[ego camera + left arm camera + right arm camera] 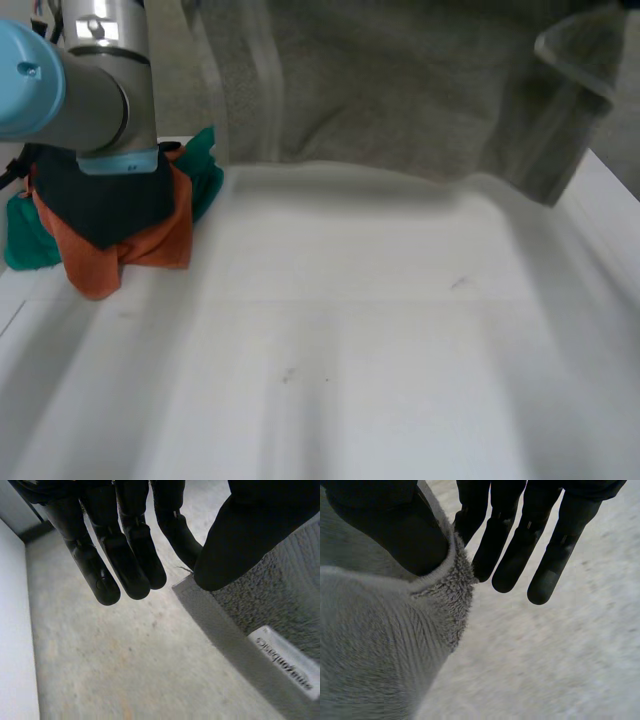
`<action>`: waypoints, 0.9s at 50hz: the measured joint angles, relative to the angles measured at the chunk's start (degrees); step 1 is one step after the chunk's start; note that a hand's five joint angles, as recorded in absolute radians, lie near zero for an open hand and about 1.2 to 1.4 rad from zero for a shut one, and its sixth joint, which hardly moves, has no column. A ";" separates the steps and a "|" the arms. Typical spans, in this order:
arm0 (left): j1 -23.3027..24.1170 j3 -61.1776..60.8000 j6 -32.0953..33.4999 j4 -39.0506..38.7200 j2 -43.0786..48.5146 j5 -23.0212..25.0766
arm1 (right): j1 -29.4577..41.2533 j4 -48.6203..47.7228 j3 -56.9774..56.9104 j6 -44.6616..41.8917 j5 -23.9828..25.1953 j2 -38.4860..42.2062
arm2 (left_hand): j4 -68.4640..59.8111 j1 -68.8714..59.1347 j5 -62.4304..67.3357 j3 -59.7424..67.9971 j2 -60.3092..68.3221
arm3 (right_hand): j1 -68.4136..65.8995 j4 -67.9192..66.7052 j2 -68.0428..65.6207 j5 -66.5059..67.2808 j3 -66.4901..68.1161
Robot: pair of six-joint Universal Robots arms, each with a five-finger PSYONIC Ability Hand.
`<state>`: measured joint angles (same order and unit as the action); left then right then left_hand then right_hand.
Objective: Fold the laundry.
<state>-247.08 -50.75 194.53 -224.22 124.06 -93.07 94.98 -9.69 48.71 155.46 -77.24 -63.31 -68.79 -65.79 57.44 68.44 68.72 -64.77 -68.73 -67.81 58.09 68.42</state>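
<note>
Head: towel (pixel 400 90) hung spread over the far side of the surface (pixel 380 350), its left edge right beside the pile (pixel 130 230) in view.
Left wrist: left hand (pixel 125 555) pinched a towel corner under the thumb, probably against one finger; the contact was hidden.
Right wrist: right hand (pixel 520 555) gripped the towel's edge the same way.
Best approach: hold both pinches level and taut, lower evenly.
</note>
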 measured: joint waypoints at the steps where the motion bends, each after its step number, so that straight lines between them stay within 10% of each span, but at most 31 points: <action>1: -0.02 -1.53 -0.19 0.30 -0.33 0.13 | -0.06 1.05 0.83 0.07 0.71 -0.10 | 0.00 0.00 0.00 0.00 0.00 | 0.00 0.00 0.00 0.07 0.00; 19: -1.40 -41.76 -0.49 2.78 -7.91 3.18 | -0.63 16.13 22.44 -4.39 8.85 6.86 | 0.00 0.00 0.00 0.01 0.06 | 0.00 -0.01 0.00 0.19 0.00; 33: -2.88 -45.72 -1.88 2.74 -12.96 2.84 | -6.16 15.49 25.18 2.75 7.08 11.25 | 0.00 0.00 0.00 0.01 0.06 | 22.70 27.30 26.22 -27.47 -26.51; 45: -2.72 -45.76 -4.00 4.46 -13.54 2.86 | -10.48 19.23 23.34 16.14 7.83 12.59 | 0.00 0.00 0.00 0.01 0.06 | 13.96 18.11 16.99 -17.71 -17.76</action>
<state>-249.80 -96.50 190.53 -219.76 110.52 -90.21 84.50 9.55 72.05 171.59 -69.41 -50.72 -68.79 -65.79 57.44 68.45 68.78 -50.81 -50.63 -50.82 40.39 50.66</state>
